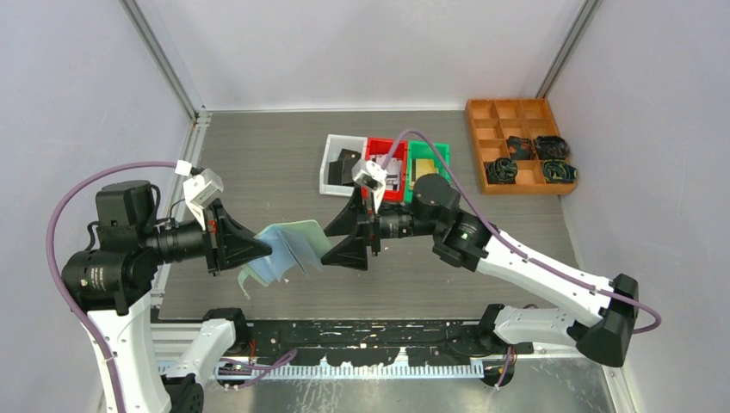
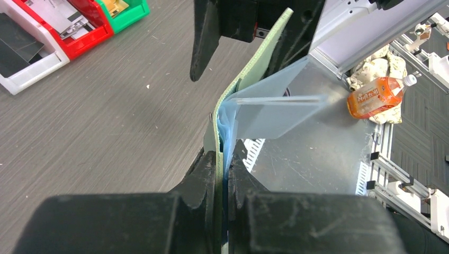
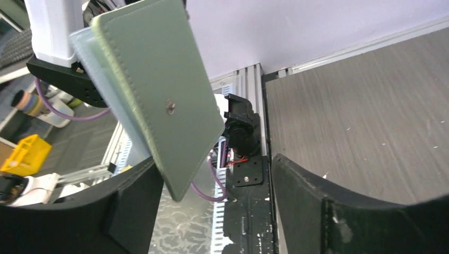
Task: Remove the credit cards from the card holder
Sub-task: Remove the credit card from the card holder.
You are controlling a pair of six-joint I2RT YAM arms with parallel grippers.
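Mint-green card holder (image 1: 288, 248) hangs mid-air between our arms — our left gripper (image 1: 265, 249) is clamped on its left edge, long axis pointing rightward into our right gripper (image 1: 343, 238), whose parted fingers flank the free flap.

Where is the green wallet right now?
In the top view, the pale mint-green folding card holder is held up in the air, left of centre. It is pinched in the left hand, with the open right hand around its other edge.
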